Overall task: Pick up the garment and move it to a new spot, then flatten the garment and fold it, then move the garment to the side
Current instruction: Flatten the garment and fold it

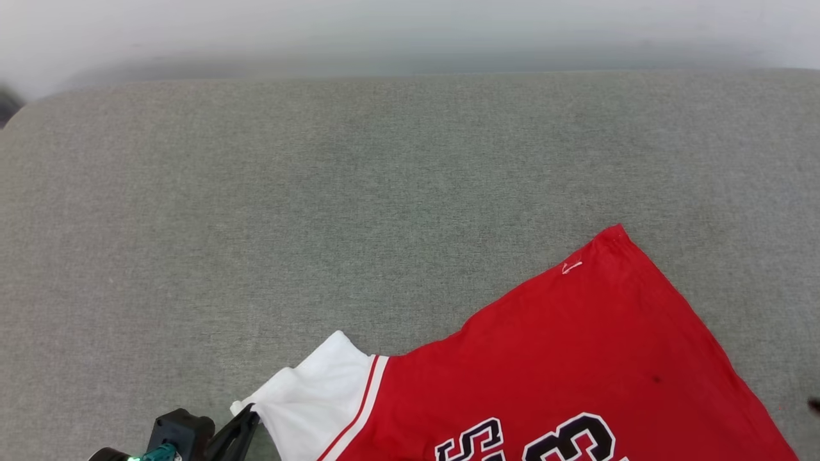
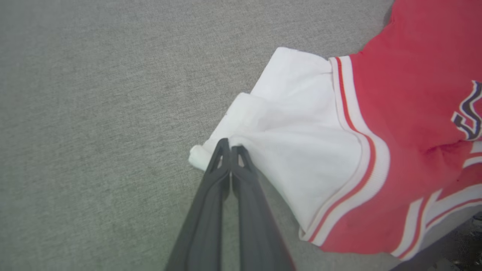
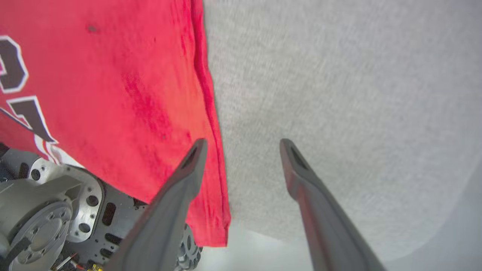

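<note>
The grey cloth-covered surface (image 1: 320,192) takes up most of the head view, with its far and left stretches bare. The garment (image 1: 576,358) lies on the near right part, turned at an angle — red body mostly spread out, numerals facing up, its lower portion running off the bottom of that view. In the right wrist view one red edge appears to hang past the surface's near rim, over the robot's own metal body (image 3: 49,210). The right gripper (image 3: 243,145) hovers above that edge, jaws wide apart and holding nothing. The left gripper (image 2: 229,145) has its jaws pressed together on the bunched tip of the white sleeve (image 2: 297,128), which puckers toward the pinch.

Judging by this, the task is somewhere between early and halfway. The garment is laid out but askew, the sleeve is crumpled, and no fold is visible. Flattening looks to be the step in hand — folding and the move to the side are not yet done.
</note>
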Tool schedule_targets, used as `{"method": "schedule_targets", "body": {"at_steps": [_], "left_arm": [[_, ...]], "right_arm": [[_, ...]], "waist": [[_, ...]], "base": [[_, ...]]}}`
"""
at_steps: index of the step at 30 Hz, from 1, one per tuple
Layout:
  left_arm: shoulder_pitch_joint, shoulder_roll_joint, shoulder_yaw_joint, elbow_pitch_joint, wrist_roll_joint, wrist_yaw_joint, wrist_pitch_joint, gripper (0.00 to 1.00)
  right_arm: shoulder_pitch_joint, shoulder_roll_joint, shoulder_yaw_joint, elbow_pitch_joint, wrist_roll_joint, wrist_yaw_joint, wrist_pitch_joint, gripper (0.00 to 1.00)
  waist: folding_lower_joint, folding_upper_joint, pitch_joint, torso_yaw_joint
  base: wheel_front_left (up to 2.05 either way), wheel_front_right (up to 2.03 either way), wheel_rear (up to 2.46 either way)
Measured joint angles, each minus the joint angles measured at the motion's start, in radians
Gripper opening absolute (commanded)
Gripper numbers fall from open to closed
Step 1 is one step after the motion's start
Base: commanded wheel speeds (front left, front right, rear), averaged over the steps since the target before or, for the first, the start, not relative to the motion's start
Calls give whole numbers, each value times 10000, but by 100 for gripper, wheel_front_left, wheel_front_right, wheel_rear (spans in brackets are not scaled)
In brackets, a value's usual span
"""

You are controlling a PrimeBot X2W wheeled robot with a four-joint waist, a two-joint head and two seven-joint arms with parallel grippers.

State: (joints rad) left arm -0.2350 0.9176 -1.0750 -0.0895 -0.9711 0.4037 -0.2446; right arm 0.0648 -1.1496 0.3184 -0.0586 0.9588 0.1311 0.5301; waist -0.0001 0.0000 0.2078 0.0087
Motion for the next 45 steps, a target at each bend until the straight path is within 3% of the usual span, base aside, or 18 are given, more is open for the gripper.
{"method": "schedule_targets", "body": {"at_steps": [5, 9, 13, 21, 29, 39, 40, 41, 45], "left_arm": [[-167, -100, -81, -46, 115, -48, 94, 0], [-461, -205, -109, -86, 330, -77, 186, 0], [-821, -458, -130, -111, 543, -161, 232, 0], [-1279, -838, -150, -136, 826, -163, 301, 0], [-1663, -1152, -115, -35, 1045, -259, 244, 0], [-1792, -1440, -69, 295, 1035, -397, 150, 0], [-1791, -1440, -69, 328, 1009, -399, 136, 0], [-1787, -1434, -59, 376, 972, -397, 125, 0], [-1605, -1396, 63, 497, 823, -401, 77, 0]], "right_arm": [[-1105, -435, -1204, -1158, -297, 2, 625, 100], [-2298, -545, -1229, -1962, -658, 2, 1787, 100], [-3692, -261, -504, -2192, -1087, 0, 3051, 100], [-6492, 1358, 1632, -1145, -1799, 0, 5150, 100], [-7983, 2399, 3145, 591, -2159, 2, 5367, 100], [-8454, 2489, 4635, 1751, -2046, 0, 4280, 100], [-8488, 2476, 4736, 1829, -2021, 0, 4102, 29], [-8547, 2479, 4842, 1904, -1965, 0, 3916, 0], [-8614, 2635, 5145, 2151, -1758, 0, 3051, 0]], "waist": [[0, 0, 87, 225], [1, 0, 324, 449], [0, 0, 614, 750], [1, 0, 1284, 1325], [2, 0, 2026, 1742], [0, 0, 2362, 1967], [1, 0, 2307, 1958], [0, 0, 2240, 1941], [2, 0, 1843, 1829]], "base": [[0, 0, 0], [0, 0, 0], [0, 0, 0], [0, 0, 0], [0, 0, 0], [0, 0, 0], [0, 0, 0], [0, 0, 0], [0, 0, 0]]}}
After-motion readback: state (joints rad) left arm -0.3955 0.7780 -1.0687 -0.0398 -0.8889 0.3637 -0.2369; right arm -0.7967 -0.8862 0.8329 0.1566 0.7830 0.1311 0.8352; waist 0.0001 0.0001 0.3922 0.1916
